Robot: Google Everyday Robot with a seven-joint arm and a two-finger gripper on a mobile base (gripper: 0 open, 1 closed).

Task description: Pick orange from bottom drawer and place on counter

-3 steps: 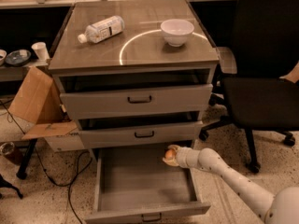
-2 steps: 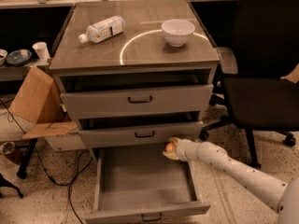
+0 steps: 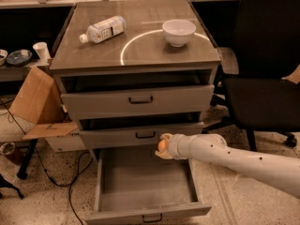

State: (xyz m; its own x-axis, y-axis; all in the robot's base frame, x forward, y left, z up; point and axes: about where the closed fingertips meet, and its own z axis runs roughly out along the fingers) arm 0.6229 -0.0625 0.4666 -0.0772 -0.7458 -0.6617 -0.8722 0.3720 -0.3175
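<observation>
One outstretched arm [image 3: 234,156], jaws clasping orange [image 3: 162,145] over bottom drawer [image 3: 140,184]

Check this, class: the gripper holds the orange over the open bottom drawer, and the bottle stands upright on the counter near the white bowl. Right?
Not quite. In the camera view the bottle lies on its side on the counter, not upright. The gripper does hold the orange over the open bottom drawer, and the white bowl shares the counter.
</observation>
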